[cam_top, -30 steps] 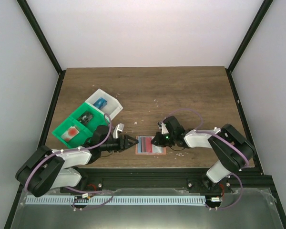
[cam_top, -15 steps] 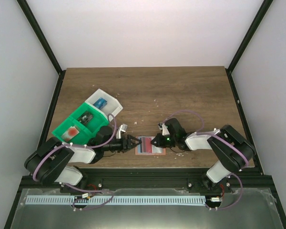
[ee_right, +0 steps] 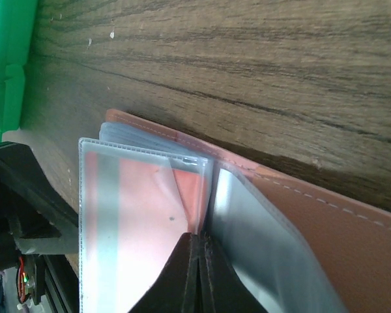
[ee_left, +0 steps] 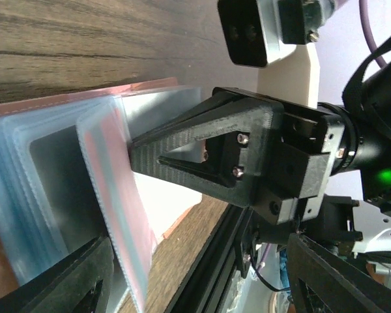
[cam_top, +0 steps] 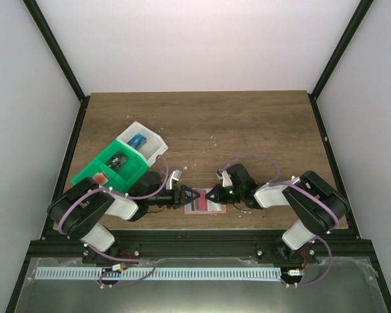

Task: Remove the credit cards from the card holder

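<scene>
The card holder [cam_top: 206, 204] lies open near the table's front edge, with a salmon cover [ee_right: 313, 215] and clear sleeves [ee_left: 45, 169]. My right gripper [cam_top: 213, 193] is shut [ee_right: 199, 261], pinching a clear sleeve page and holding it upright. That page holds the red and white card [ee_right: 143, 222], seen edge-on in the left wrist view [ee_left: 120, 202]. My left gripper [cam_top: 187, 195] is open at the holder's left edge. Its jaws [ee_left: 199, 267] stand on either side of the raised page, facing the right gripper [ee_left: 208, 156]. The blue and dark cards are visible.
A green tray [cam_top: 107, 171] and a white tray [cam_top: 143, 143] holding small items stand at the left, behind the left arm. The green tray's edge shows in the right wrist view [ee_right: 6, 59]. The black front rail [cam_top: 195, 235] runs just below the holder.
My left gripper has moved right, from beside the holder's left edge to over it, close to the right gripper. The right gripper has stayed on the sleeve.
</scene>
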{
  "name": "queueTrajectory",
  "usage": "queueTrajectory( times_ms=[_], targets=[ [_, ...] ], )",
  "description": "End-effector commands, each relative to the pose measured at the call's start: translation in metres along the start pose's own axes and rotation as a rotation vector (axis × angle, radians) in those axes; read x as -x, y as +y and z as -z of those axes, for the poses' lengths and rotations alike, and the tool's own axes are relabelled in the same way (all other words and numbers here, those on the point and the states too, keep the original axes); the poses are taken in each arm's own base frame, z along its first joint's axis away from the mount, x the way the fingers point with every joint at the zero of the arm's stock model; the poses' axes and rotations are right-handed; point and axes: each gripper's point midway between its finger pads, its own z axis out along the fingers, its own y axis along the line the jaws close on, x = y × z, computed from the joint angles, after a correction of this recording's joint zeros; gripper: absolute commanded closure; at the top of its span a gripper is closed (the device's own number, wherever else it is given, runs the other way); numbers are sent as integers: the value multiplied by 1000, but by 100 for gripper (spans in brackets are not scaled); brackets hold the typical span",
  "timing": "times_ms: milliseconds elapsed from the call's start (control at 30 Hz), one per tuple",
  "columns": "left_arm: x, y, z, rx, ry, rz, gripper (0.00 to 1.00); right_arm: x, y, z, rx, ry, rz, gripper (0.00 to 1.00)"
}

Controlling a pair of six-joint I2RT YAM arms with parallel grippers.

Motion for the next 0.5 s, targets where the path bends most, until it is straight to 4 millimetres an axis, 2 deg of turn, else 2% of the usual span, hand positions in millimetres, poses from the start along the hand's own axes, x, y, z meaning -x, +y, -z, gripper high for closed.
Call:
queueTrajectory(
  times_ms=[0,467],
  targets=[
    [6,-1,-4,-7,-24,-34,26,-29,-21,-3,-58,87,-54,100],
    [5,5,-4,13,-30,-26,27,-35,-21,-5,-31,99,-76,100]
  ],
)
